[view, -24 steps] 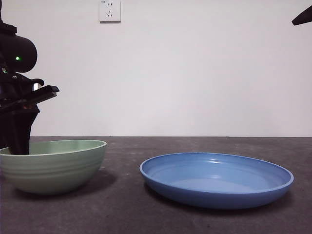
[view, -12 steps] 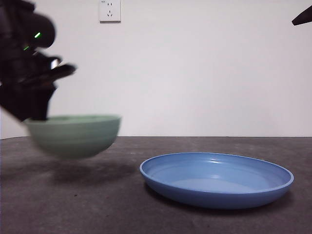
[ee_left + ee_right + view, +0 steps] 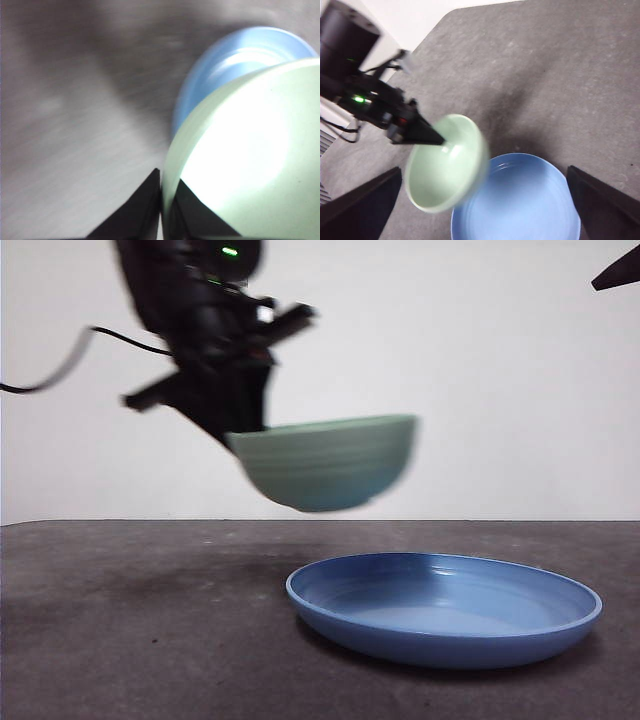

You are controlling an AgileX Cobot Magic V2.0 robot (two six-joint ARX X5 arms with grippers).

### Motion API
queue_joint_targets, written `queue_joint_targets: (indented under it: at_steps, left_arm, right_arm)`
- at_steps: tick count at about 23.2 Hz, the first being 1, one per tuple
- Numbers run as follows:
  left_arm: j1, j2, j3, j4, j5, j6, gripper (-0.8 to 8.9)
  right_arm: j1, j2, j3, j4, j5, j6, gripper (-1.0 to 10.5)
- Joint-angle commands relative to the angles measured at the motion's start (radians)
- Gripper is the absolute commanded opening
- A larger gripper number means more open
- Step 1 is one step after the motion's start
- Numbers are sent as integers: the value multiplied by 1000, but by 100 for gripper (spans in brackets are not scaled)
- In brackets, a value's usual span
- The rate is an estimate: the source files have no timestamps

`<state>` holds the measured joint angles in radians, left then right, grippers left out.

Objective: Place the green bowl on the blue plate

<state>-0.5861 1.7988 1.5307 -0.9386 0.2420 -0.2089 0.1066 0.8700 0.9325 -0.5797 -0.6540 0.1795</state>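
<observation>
Hanging in the air, the green bowl is tilted above the left edge of the blue plate, which lies on the worktop. The left gripper has its jaws clamped on the bowl's rim, one inside and one outside. The right gripper waits high above, jaws wide apart

The working arm was black and bulky, with a rounded upper housing carrying a small glowing green light. A thin black cable looped away from one side of it. Short flat black plates and a small pale, shiny fitting stuck out from its body. Its left tool ended in two black, wedge-shaped jaws tapering to points. The right tool showed two broad, flat black jaws with straight slanted edges.
</observation>
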Motion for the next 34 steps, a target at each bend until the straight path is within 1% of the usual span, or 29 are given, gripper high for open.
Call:
queue_joint_targets:
  at_steps: [1,7,9,12,17,22,23,24,27,28,29,32,34]
  left_arm:
    - [-61,82,91,-11,2,-14,15]
    - [-152,259,252,-80,-14,1,15]
    - [-169,305,280,-87,-19,6,15]
    - [-177,333,281,-90,-68,17,14]
    - [-182,353,281,-84,-70,18,15]
    - [-182,354,281,-74,-69,18,44]
    - [-182,354,282,-72,-69,18,95]
    - [-181,354,283,-67,-69,18,171]
    - [-176,354,339,-109,-69,41,442]
    - [-175,353,375,-146,-69,54,486]
    - [-173,353,423,-198,-70,75,510]
    - [-173,346,550,-353,-70,133,510]
    - [-173,309,577,-400,-70,159,510]
  right_arm:
    - [12,4,15,10,-1,-5,577]
    - [30,4,15,10,-1,-5,577]
    - [37,4,15,9,-1,-5,577]
    - [42,4,15,9,-1,-4,577]
    - [42,4,15,9,-1,-4,577]
    - [42,4,15,9,-1,-5,577]
    - [42,4,15,9,-1,-4,577]
    - [42,4,15,9,-1,-5,577]
    - [42,4,15,9,-1,-4,577]
    - [42,4,15,9,-1,-5,577]
    - [42,4,15,9,-1,-5,577]
    - [42,4,15,9,-1,-4,577]
    - [42,4,15,8,-1,-4,577]
